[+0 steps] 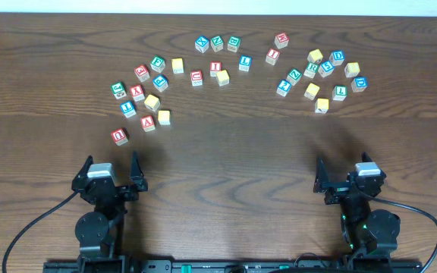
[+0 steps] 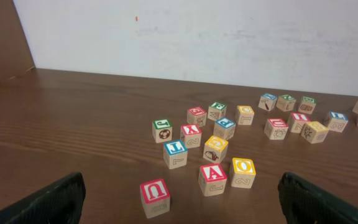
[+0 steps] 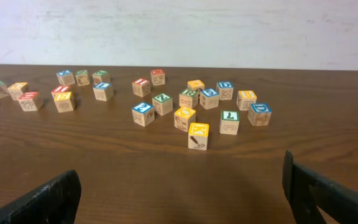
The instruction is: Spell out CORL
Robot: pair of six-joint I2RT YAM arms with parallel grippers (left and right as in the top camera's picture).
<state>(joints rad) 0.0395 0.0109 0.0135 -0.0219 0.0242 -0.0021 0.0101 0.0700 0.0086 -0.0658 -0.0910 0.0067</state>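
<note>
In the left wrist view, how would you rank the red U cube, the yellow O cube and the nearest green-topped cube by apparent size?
1. red U cube
2. yellow O cube
3. nearest green-topped cube
Camera nearness likely explains this.

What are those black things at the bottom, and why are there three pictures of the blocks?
Those are two robot arms, a left arm and a right arm. One picture looks straight down from above the table. The other two come from little cameras on the arms' wrists, so the dark shapes in their bottom corners are the left fingers and right fingers. Scattered beyond the arms lie wooden letter blocks. Both pairs of fingers are wide open and hold nothing.
</note>
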